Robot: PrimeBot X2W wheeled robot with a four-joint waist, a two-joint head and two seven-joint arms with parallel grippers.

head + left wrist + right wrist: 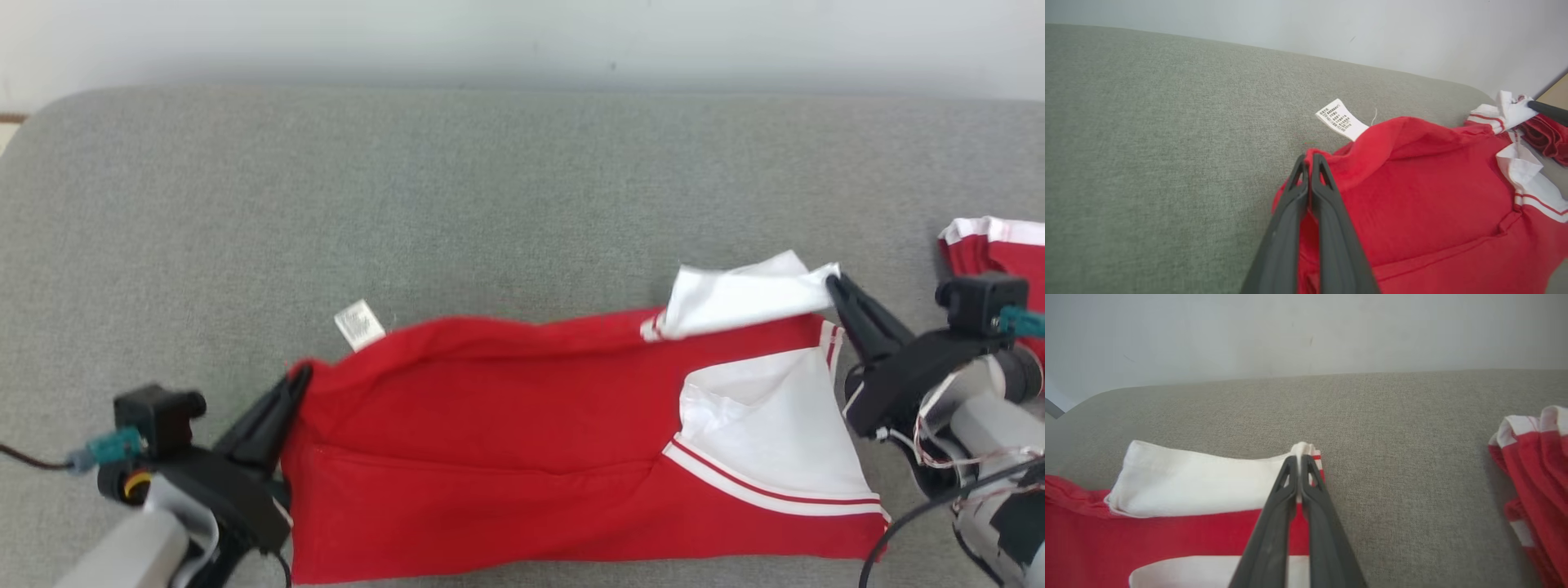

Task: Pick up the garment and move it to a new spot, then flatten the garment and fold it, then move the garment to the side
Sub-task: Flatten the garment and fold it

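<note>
Lying partly on the grey cushion [490, 163] with its far edge held up, the red garment [506, 457] with white panels is pinched at both ends. The left gripper [300, 377] has its fingers pressed together on the red corner just below the care label [359, 324], whose print is too small to read. The right gripper [833, 284] has its fingers closed on the folded white edge. A second red-and-white cloth [1000, 245], lying apart from the garment, is cut off at the right edge of the head view.
</note>
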